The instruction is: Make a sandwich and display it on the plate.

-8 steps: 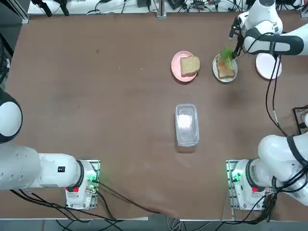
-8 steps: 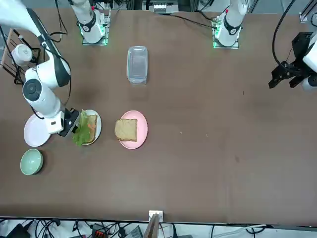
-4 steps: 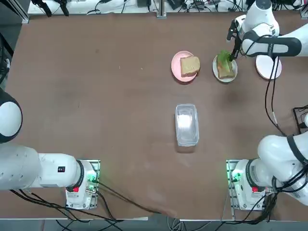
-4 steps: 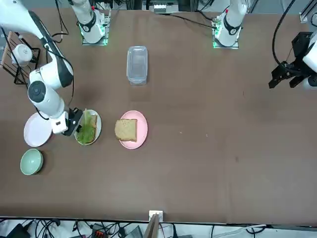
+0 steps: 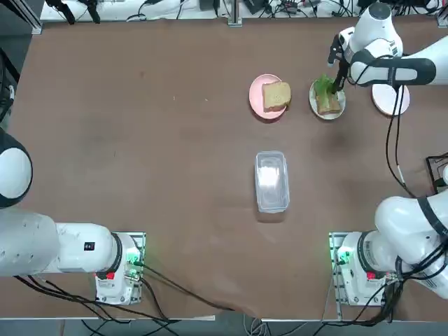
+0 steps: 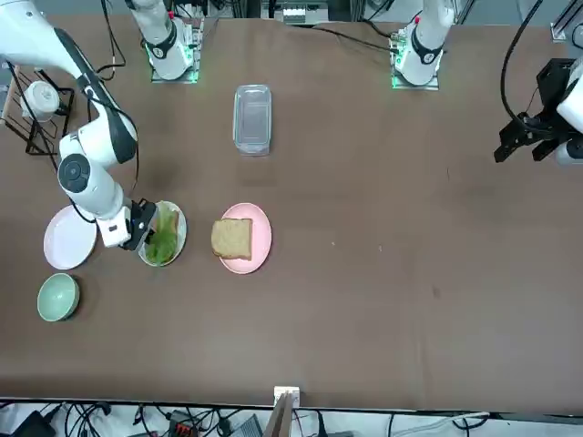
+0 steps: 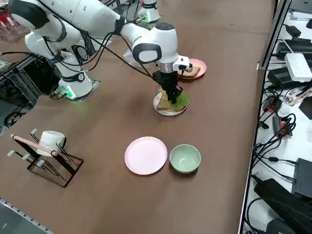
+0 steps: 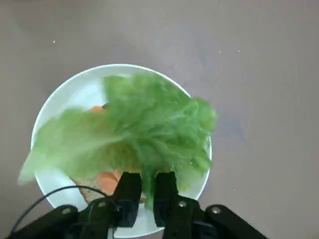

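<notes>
Lettuce [image 8: 144, 129] | limp, light, tears easily | lies over bread on plate [image 8: 70, 89] | my right gripper [image 8: 147, 191] barely parted, leafy edge between fingers | pinch edge only

White rounded right arm [image 7: 146, 44], black cables, black right gripper [image 8: 147, 191].
</notes>
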You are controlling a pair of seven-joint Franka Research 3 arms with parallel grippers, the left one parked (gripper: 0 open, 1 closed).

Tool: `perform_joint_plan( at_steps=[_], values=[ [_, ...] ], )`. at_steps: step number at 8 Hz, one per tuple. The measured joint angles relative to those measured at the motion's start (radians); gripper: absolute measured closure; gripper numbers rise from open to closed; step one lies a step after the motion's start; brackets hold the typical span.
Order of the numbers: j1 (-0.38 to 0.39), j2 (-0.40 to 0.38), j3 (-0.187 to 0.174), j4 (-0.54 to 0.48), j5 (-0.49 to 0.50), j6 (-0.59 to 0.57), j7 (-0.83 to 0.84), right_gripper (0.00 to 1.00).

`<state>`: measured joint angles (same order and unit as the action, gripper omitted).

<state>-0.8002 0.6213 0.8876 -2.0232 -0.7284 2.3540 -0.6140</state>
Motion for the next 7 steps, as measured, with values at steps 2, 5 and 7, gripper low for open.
perform_joint_plan(
  at_steps=[2, 5, 7],
  values=[
    [-0.001, 0.001, 0.000, 0.000, -0.002, -0.009, 0.000, 0.59],
    [-0.011, -0.001, 0.018, 0.038, -0.002, -0.082, 0.000, 0.05],
    [-0.031, -0.011, 0.101, 0.172, 0.028, -0.272, 0.006, 0.00]
  ],
)
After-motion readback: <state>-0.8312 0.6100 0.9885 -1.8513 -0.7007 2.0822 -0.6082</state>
